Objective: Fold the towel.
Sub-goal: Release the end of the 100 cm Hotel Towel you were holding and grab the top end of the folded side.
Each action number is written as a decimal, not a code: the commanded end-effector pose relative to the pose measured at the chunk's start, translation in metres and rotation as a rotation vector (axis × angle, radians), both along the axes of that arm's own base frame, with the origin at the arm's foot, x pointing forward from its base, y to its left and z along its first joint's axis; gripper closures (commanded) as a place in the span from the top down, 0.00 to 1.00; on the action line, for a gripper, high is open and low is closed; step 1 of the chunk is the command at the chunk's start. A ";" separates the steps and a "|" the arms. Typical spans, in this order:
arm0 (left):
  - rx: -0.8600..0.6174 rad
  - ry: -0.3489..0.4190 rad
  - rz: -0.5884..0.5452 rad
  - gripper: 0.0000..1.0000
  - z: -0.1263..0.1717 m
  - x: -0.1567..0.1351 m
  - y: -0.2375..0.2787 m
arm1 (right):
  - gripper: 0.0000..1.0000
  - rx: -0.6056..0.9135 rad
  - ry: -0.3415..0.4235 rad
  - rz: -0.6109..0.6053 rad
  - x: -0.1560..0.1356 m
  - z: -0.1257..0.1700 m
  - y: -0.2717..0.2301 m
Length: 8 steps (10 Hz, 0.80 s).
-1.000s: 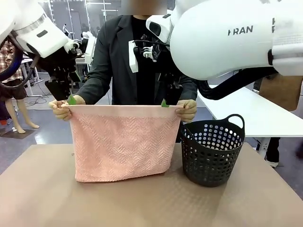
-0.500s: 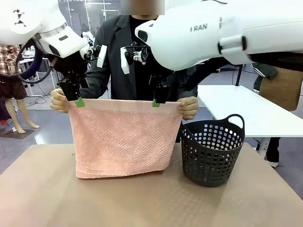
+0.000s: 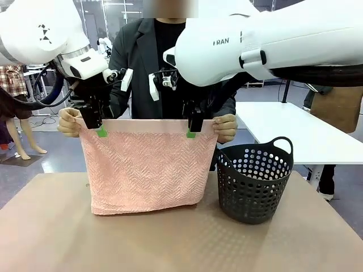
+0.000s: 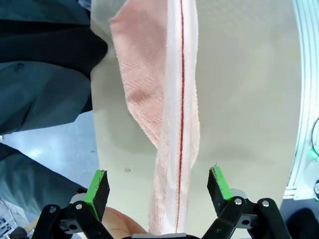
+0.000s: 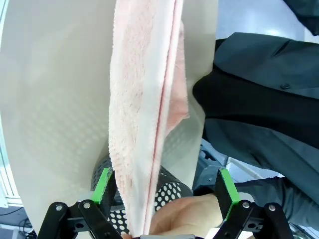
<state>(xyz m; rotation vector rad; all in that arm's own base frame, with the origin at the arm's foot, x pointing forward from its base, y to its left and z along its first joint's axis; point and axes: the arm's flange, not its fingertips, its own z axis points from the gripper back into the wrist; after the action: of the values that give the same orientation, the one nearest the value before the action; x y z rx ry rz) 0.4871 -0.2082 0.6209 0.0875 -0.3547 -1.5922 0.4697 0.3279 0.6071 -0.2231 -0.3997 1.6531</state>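
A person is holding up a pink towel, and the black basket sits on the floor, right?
Not quite. The front view shows the black basket sitting on the table, not the floor. The person is indeed holding up the pink towel.

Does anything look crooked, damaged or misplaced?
Nothing stands out. The person holds the towel level by its top corners, the open left gripper and right gripper straddle its top edge, and the basket stands upright.

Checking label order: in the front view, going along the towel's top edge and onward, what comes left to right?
person's hand → left tool → right tool → person's other hand → basket
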 end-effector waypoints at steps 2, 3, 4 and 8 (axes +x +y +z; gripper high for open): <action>-0.037 0.009 0.000 0.40 -0.012 0.001 0.009 | 0.58 -0.009 0.070 0.002 0.011 -0.010 -0.002; -0.057 0.010 -0.001 0.21 -0.016 0.001 0.011 | 0.40 -0.009 0.086 -0.006 0.013 -0.013 -0.003; -0.045 0.013 0.002 0.00 -0.019 0.001 0.012 | 0.00 -0.002 0.091 -0.010 0.013 -0.014 -0.003; -0.043 0.000 0.006 0.00 -0.019 0.000 0.015 | 0.03 0.006 0.094 -0.021 0.011 -0.013 -0.006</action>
<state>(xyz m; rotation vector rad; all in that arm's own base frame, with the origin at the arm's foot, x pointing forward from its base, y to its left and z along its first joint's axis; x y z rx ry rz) 0.4919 -0.1969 0.6037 0.0541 -0.3489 -1.5639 0.4812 0.3234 0.5913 -0.1677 -0.3341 1.6315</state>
